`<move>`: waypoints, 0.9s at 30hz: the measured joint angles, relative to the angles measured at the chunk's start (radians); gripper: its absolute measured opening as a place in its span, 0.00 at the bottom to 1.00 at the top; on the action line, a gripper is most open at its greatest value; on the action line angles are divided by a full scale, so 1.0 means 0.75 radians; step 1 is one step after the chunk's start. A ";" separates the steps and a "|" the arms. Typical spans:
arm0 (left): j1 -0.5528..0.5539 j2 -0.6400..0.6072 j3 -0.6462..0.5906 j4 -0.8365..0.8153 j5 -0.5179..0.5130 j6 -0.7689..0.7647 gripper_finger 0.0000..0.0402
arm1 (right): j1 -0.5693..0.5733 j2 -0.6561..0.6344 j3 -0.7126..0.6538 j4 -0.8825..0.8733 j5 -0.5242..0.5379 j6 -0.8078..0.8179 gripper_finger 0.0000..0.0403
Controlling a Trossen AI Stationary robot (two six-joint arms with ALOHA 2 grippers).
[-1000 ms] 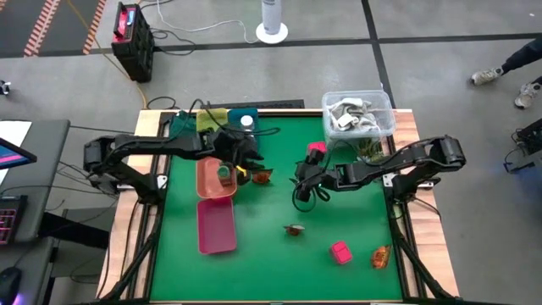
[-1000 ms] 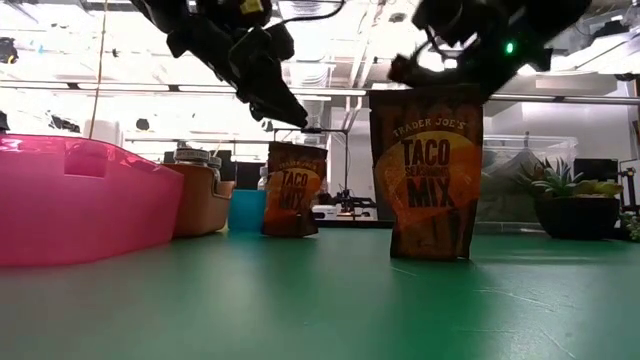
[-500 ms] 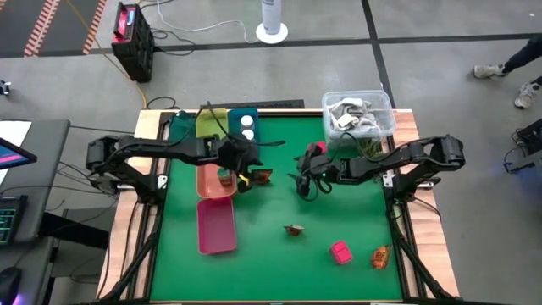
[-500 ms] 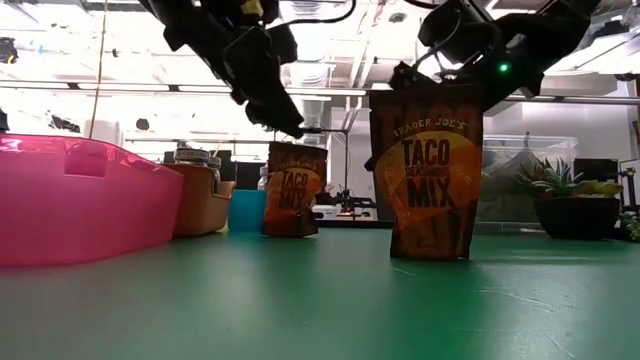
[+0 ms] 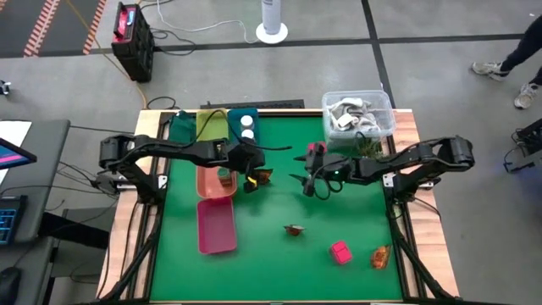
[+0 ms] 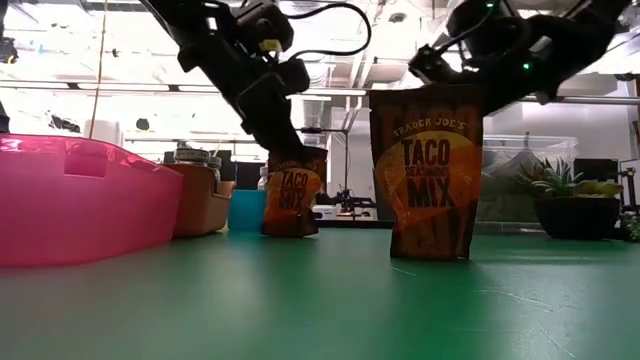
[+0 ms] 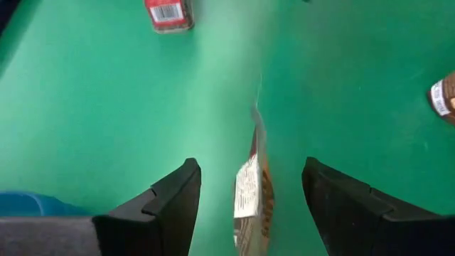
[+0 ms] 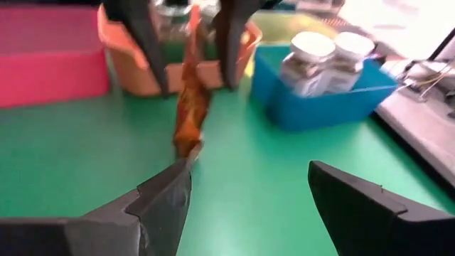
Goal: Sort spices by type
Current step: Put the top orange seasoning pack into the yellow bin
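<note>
Left wrist view | sachet (image 7: 250, 199) upright between open left claw (image 7: 250, 206) fingers

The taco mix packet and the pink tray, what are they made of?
The taco mix packet looks like thin printed foil or plastic film with a matte face; its crimped top edge and the way it stands as a flat pouch suggest that. The pink tray looks like moulded plastic, smooth and slightly see-through, since light glows through its wall.

Both arms are dark, jointed links with black cables looped along them. The right arm (image 6: 520, 45) carries a green indicator light. Wrist views show wedge-shaped, matte dark fingers (image 7: 160, 210).
</note>
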 joint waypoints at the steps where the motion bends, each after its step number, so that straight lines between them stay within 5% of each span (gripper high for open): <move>1: 0.000 -0.001 0.000 0.012 -0.002 0.007 0.56 | -0.004 -0.014 -0.022 0.029 0.000 -0.011 0.77; 5: 0.000 -0.001 0.000 0.012 -0.030 0.023 0.42 | -0.005 -0.041 -0.099 0.134 -0.001 -0.034 0.77; 12: 0.010 -0.002 0.000 -0.059 -0.005 0.062 0.04 | -0.012 -0.046 -0.117 0.165 0.000 -0.028 0.77; 18: 0.016 -0.071 -0.002 -0.073 -0.004 0.060 0.00 | -0.012 -0.046 -0.117 0.164 0.001 -0.017 0.77; 27: 0.185 -0.412 -0.001 -0.198 -0.098 0.150 0.00 | -0.011 -0.045 -0.117 0.161 0.001 -0.013 0.77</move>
